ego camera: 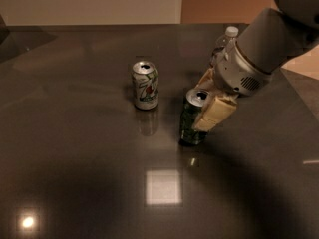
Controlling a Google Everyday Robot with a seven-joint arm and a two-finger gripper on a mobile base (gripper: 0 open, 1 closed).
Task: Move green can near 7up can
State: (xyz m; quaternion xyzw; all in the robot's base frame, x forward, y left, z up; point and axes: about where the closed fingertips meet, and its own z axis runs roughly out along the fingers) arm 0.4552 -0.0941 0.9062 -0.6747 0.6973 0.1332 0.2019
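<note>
While the green can [191, 123] stands upright, its base at or just above the dark counter [75, 173], the gripper [201, 105] reaches in from the right; its cream fingers [215, 114] are closed on the can's sides, likely so the arm can carry it leftward; the 7up can [145, 85] stands near, to the left and slightly farther back; a clear bottle [227, 36] is partly hidden behind the arm.
</note>
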